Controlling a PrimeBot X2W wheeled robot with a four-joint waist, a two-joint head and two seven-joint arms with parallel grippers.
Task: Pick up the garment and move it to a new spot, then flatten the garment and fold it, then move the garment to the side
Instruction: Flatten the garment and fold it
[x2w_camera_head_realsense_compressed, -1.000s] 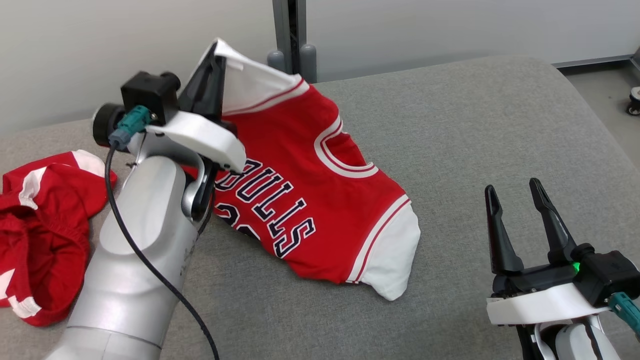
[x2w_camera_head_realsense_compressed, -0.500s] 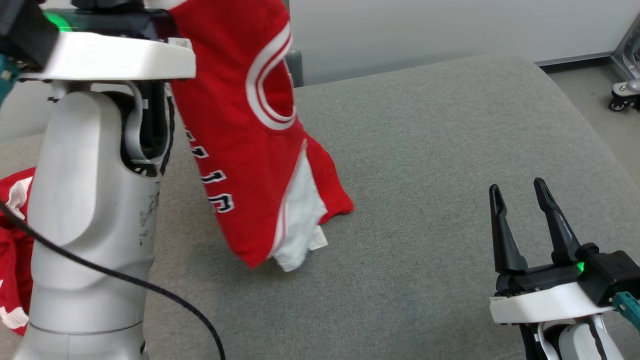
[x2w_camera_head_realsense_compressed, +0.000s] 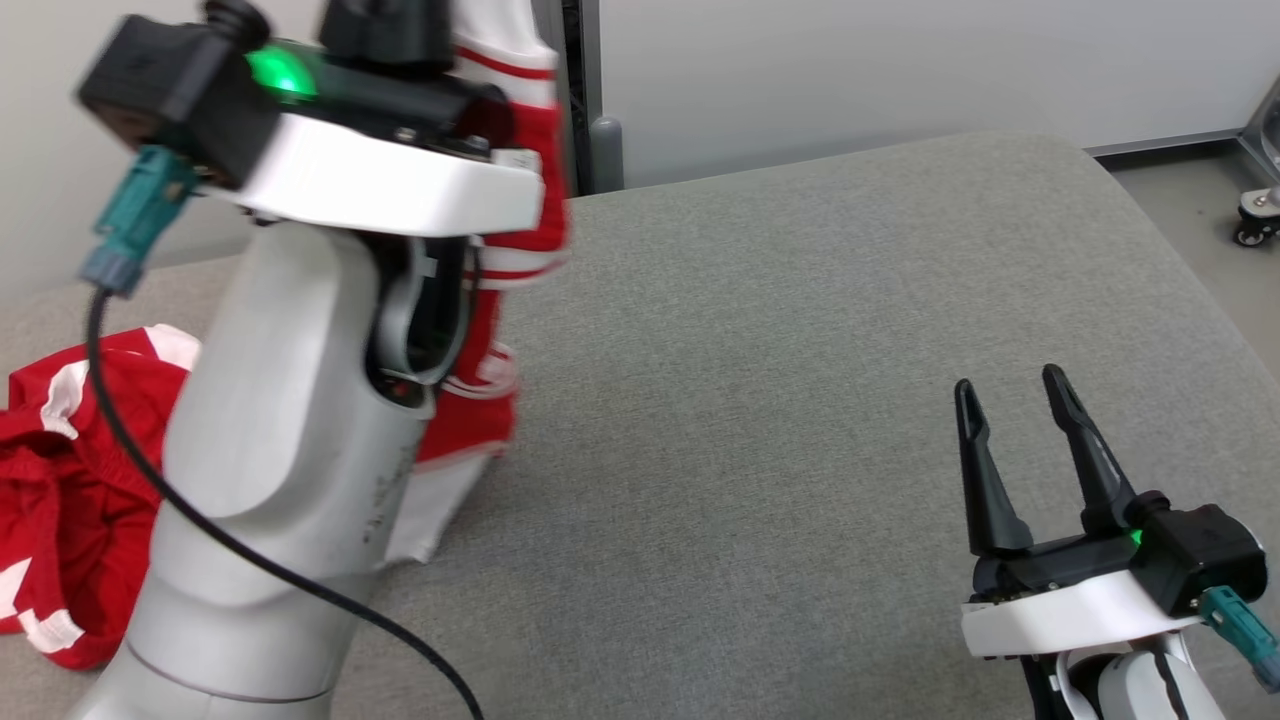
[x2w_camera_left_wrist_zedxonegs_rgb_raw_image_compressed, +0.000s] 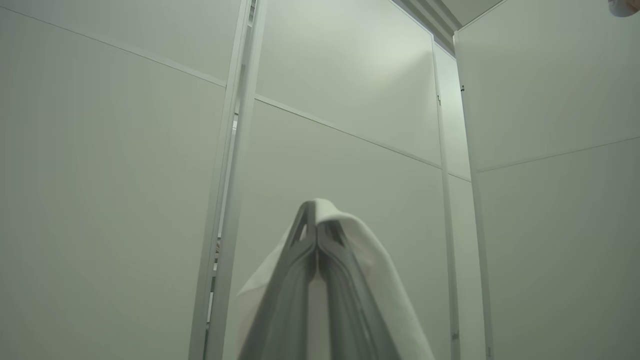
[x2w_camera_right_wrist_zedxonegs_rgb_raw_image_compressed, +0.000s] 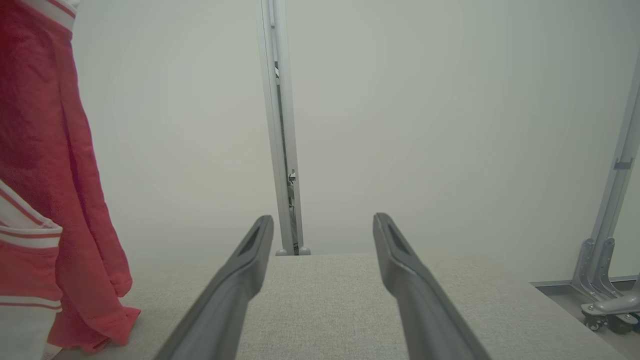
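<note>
My left gripper is aimed at the far wall, fingers pressed tight together. They pinch a white fold of the garment, which drapes over the tips and down the right finger. Beyond are pale wall panels and a slim upright post.

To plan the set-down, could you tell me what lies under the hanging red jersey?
Grey cushion; the red jersey, pinched in the shut left gripper, seems to touch it with its hem. The left forearm hides the cushion beneath the rest.
</note>
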